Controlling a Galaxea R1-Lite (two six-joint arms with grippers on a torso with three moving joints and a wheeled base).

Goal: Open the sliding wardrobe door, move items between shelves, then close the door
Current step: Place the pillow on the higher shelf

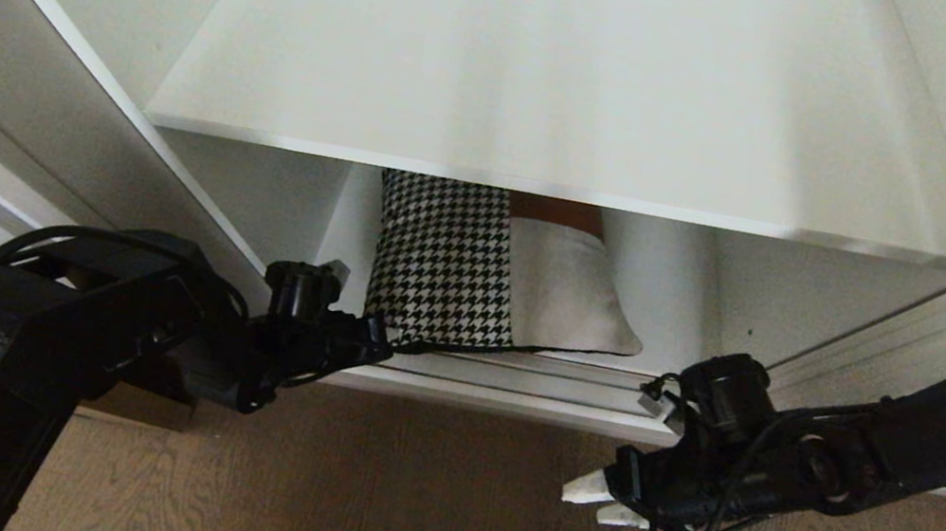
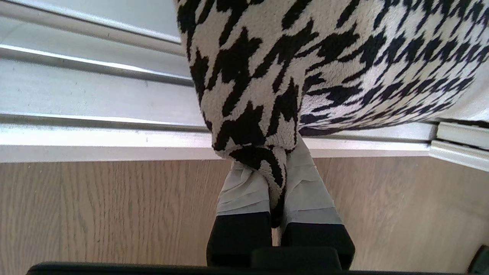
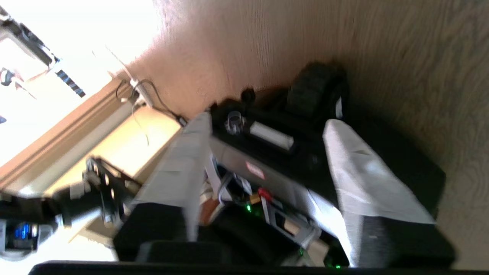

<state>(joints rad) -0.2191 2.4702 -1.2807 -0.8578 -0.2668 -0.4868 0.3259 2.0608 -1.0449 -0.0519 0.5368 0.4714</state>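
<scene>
Cushion (image 1: 487, 268) on the lower shelf (image 1: 680, 291) under an upper shelf (image 1: 562, 79), left fingers (image 2: 244, 191) clenched on its houndstooth corner at the door track (image 1: 513, 373), right fingers (image 3: 366, 179) released, empty, above the floor (image 1: 414, 506), apart from the cushion

Our left claw (image 2: 276, 198) is clamped tight, arm stretched forward; our right claw (image 1: 595, 501) hangs low with fingers (image 3: 363, 183) spread.

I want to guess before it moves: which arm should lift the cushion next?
Probably the left. The left gripper already pinches the houndstooth cushion corner; the right gripper hangs open over the floor.
</scene>
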